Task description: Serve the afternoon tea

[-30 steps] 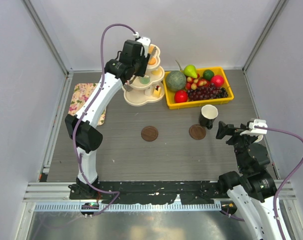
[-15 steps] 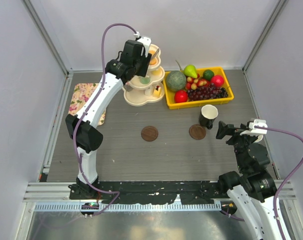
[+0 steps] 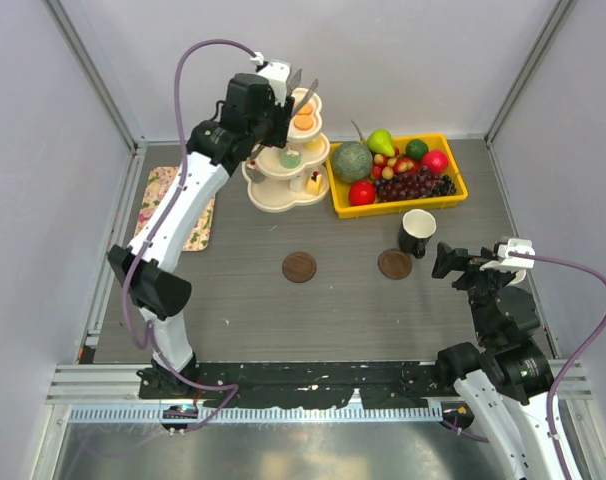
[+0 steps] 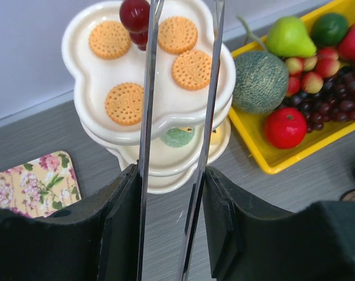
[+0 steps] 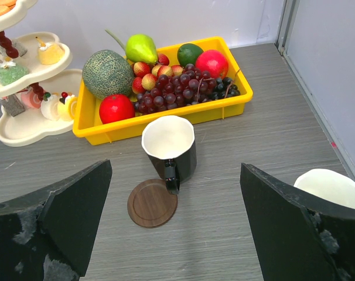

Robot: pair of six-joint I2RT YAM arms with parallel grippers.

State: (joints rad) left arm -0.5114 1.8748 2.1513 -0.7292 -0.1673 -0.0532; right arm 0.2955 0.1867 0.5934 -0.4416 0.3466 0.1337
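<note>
The stand (image 4: 177, 99) is cream, its tarts (image 4: 125, 103) orange and dotted. Right of the stand, the tray (image 5: 224, 108) is yellow, the mug (image 5: 186, 161) black, white inside.

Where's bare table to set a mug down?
Bare table: between the left coaster and right coaster, and the whole strip from them toward the arm bases; also between the flowered tray and left coaster. Crowded: the back, where the tiered stand sits close beside the yellow fruit tray, and around the black mug, by the right coaster and right gripper.

Grey table (image 3: 233, 310): tiered stand (image 3: 268, 200), yellow tray (image 5: 221, 109), flowered tray (image 3: 161, 192), black mug (image 3: 417, 232), coasters (image 3: 299, 266)
</note>
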